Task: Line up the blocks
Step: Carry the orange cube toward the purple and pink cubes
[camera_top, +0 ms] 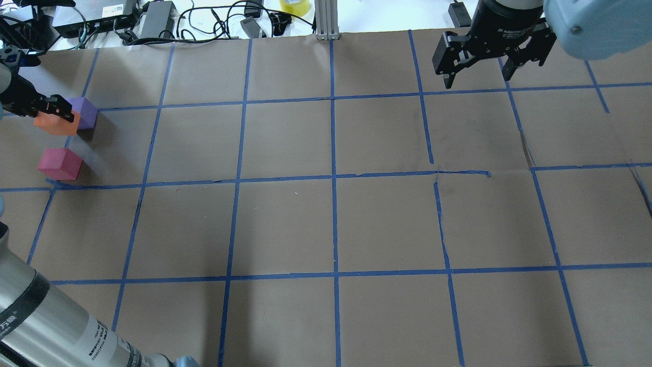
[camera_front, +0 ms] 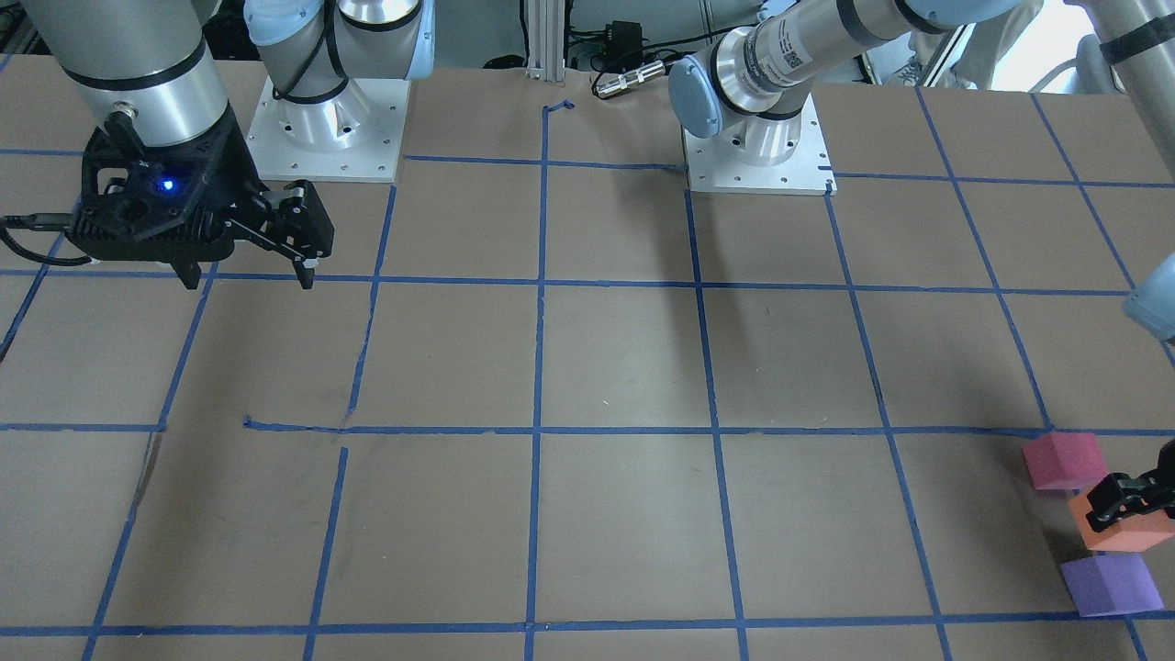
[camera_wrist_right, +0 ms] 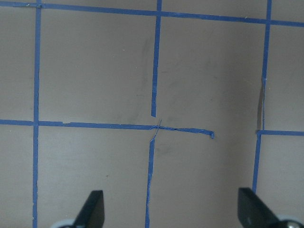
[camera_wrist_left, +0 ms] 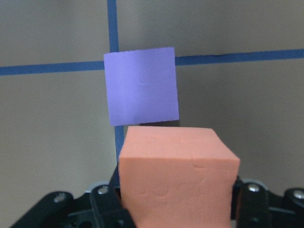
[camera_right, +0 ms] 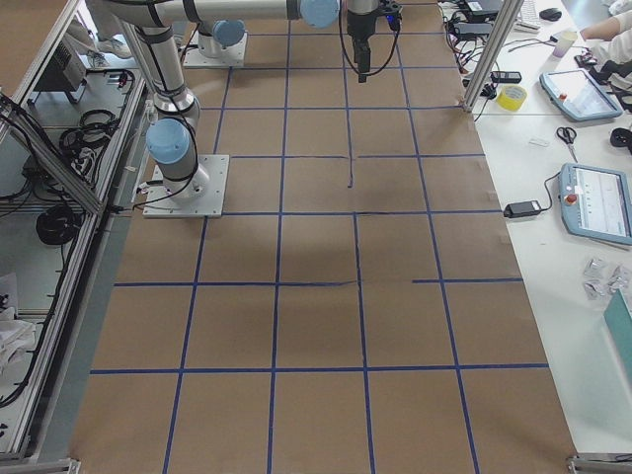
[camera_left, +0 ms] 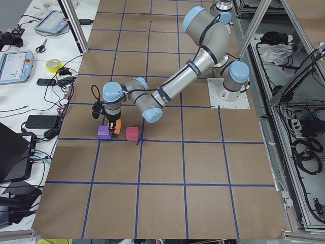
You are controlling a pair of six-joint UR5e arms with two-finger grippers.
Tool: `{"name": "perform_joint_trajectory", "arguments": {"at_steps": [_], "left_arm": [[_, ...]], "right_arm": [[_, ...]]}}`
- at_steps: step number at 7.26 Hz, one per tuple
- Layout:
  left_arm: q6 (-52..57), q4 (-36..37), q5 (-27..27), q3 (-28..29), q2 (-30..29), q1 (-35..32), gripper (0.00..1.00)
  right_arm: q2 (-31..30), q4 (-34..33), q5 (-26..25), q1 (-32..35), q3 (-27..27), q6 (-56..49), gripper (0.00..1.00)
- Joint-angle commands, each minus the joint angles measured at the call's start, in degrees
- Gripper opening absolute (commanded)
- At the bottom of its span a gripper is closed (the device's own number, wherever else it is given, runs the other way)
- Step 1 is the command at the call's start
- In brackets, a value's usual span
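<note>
My left gripper (camera_top: 55,118) is shut on the orange block (camera_top: 51,125) at the table's far left edge; in the left wrist view the orange block (camera_wrist_left: 178,175) sits between the fingers. The purple block (camera_wrist_left: 141,85) lies on the table just beyond it, on a tape crossing, very close to the orange one (camera_front: 1124,531). The red-pink block (camera_top: 60,163) lies apart on the other side of the orange block, by a tape line. The three show in a rough row in the exterior left view (camera_left: 117,129). My right gripper (camera_top: 477,79) is open and empty, high over the far right.
The table (camera_top: 331,224) is brown paper with a blue tape grid. Cables, power bricks and a yellow tape roll (camera_top: 294,6) lie past the far edge. The arm base plates (camera_front: 326,128) stand at the robot's side.
</note>
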Motion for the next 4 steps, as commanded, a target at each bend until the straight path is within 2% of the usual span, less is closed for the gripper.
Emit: {"name": "perform_joint_trajectory", "arguments": {"at_steps": [1,4], "left_arm": [[-0.1,-0.4,1.3,0.0,-1.0,0.1,0.00],[0.0,-0.8,1.4,-0.1,-1.3,0.2,0.00]], "right_arm": [[-0.1,0.0,0.0,0.0,0.0,0.0,1.00],[-0.3,0.0,0.0,0.0,0.0,0.3,1.00]]}}
